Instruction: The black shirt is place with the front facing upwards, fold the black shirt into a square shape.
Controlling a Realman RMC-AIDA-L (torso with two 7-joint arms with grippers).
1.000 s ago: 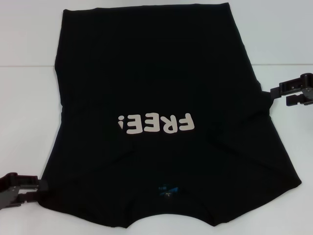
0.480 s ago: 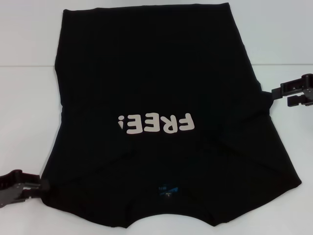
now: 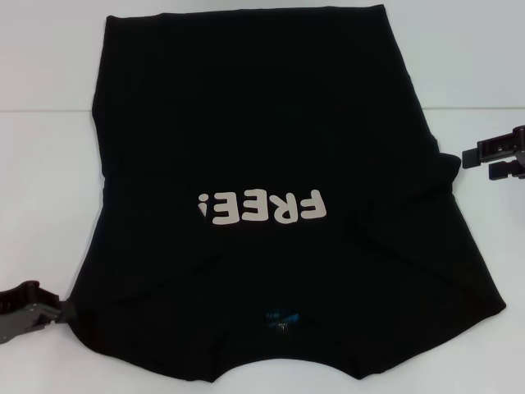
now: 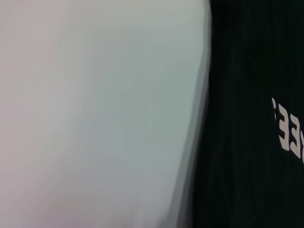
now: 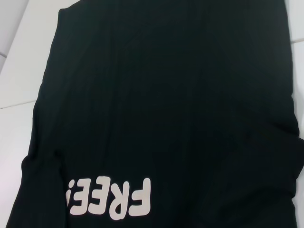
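Observation:
The black shirt [image 3: 262, 148] lies flat on the white table, front up, with the off-white letters "FREE!" [image 3: 264, 207] upside down and the blue neck label [image 3: 279, 318] near the front edge. Both sleeves are spread out to the sides. My left gripper [image 3: 56, 312] is nearly closed, low at the shirt's near left corner. My right gripper [image 3: 477, 163] is open and empty, just off the shirt's right edge. The shirt also shows in the left wrist view [image 4: 247, 95] and in the right wrist view [image 5: 166, 95].
The white table [image 3: 49, 164] shows to the left, right and behind the shirt. A faint seam line crosses it at the back. The shirt's far hem lies near the table's far part.
My right gripper has drawn back to the right, away from the shirt's edge. My left gripper has nearly closed, almost in place. The shirt has not moved.

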